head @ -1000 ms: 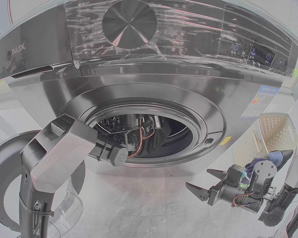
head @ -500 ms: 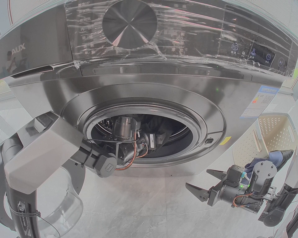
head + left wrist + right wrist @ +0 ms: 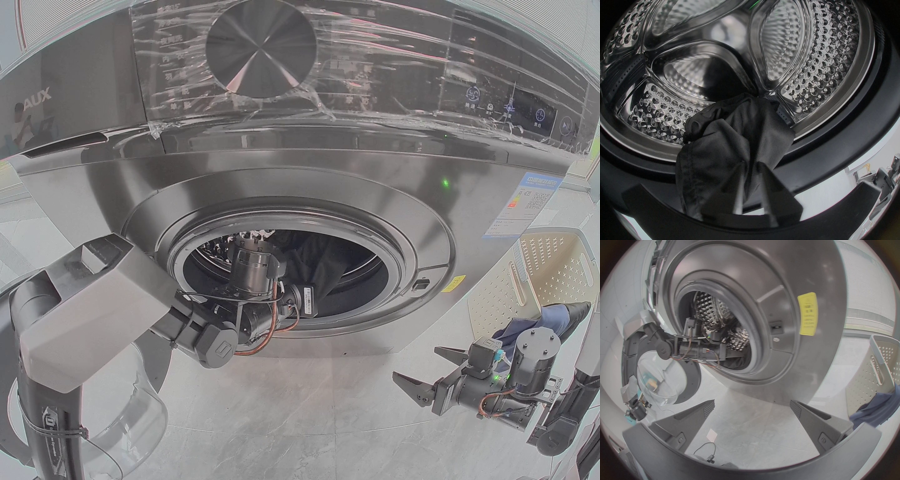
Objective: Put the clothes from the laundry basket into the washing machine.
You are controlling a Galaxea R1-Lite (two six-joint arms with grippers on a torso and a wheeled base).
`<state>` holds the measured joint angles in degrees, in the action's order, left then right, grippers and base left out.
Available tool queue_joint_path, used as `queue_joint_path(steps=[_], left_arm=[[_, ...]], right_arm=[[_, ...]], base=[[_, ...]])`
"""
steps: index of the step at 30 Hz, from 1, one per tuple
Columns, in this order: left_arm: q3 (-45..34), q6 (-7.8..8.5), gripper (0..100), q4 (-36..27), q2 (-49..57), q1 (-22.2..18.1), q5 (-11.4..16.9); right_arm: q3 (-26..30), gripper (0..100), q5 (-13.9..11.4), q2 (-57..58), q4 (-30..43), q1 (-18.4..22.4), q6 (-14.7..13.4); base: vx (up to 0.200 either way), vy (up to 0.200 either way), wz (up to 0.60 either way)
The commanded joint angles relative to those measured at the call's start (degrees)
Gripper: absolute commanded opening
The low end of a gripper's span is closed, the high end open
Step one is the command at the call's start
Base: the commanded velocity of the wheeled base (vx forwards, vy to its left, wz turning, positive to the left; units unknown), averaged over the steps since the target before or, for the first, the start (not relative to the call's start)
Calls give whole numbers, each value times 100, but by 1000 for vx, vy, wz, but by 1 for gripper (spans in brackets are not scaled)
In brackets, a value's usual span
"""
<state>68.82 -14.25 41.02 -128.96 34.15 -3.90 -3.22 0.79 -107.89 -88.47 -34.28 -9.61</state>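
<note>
— Right hand (image 3: 417, 365) has slid away from the washing machine (image 3: 300, 181), fingers spread wide, empty, low off its right front.
— And the left hand (image 3: 751, 168)?
— Still closing on the black garment (image 3: 731, 134), which hangs across the machine's door seal (image 3: 850, 128). I'd push deeper into the drum (image 3: 818, 62) before releasing, or it snags there.

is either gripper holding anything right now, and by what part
The left gripper is still closing on the black garment, around a bunched fold of fabric, at the washing machine opening. The right gripper is open and empty.
</note>
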Motion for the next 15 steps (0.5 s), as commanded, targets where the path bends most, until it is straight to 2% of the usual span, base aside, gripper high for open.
queue_joint_path(steps=[1, 4, 7, 10, 11, 15], left_arm=[[343, -34, 0, 152, -252, -40, -32], [782, -51, 0, 222, -366, -57, -93], [1406, -157, 0, 363, -533, -154, -208], [1864, -183, 0, 503, -683, -171, -304], [2312, -183, 0, 565, -832, -215, -418], [2795, -201, 0, 530, -982, -251, -550]], right_arm=[[93, 100, 158, -92, -4, 255, 29], [120, 100, 343, -110, -4, 299, 73], [120, 100, 598, -224, -4, 325, 73], [120, 100, 624, -224, -4, 299, 64], [102, 100, 624, -198, -4, 273, 64], [111, 100, 624, -198, 5, 246, 55]], base=[[0, 0, 0], [0, 0, 0], [0, 0, 0], [0, 0, 0], [0, 0, 0], [0, 0, 0]])
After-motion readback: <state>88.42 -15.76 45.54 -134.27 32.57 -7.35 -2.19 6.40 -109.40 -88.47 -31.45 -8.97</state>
